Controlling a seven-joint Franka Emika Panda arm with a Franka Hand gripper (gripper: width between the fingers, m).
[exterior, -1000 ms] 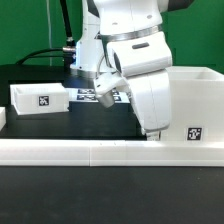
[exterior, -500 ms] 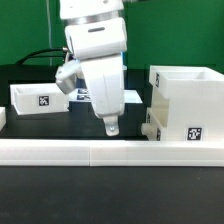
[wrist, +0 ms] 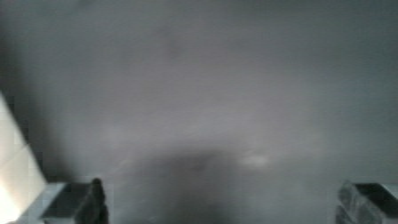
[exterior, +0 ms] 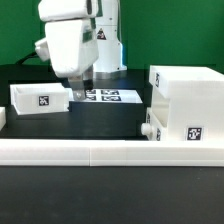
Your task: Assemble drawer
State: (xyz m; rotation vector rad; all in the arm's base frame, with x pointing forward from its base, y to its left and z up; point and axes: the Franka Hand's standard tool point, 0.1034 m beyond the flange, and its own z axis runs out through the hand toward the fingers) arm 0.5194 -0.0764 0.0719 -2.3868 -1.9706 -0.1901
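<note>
Exterior view: the arm (exterior: 65, 45) hung over the black counter (exterior: 110, 118) toward the exterior view's left. Its jaws were poised above the gap between the loose tray (exterior: 40, 98) and the marker board (exterior: 110, 96), touching neither. The tray sat upright on the counter with its tag facing the camera. Well apart from it, on the exterior view's right, stood the box (exterior: 190, 100) of the drawer. What I took for the second tray (exterior: 150, 128) showed low at the side of the box that faces the loose tray; I could not tell how far in it sat. The rail (exterior: 100, 152) ran along the front.

Wrist view: the picture was blurred. Two fingertips (wrist: 80, 200) sat far apart with only bare counter between them, so the jaws were open and held nothing. A pale edge (wrist: 9, 150) showed at the side of the frame; I could not say what it was.

My reading: one tray looked placed, and the step in hand was the approach to the loose one. The next move called for bringing the jaws over one wall of that tray. I would then lower them astride it and close squarely, so the tray did not twist on the lift. After that came the carry to the box and a level slide into its free slot.
</note>
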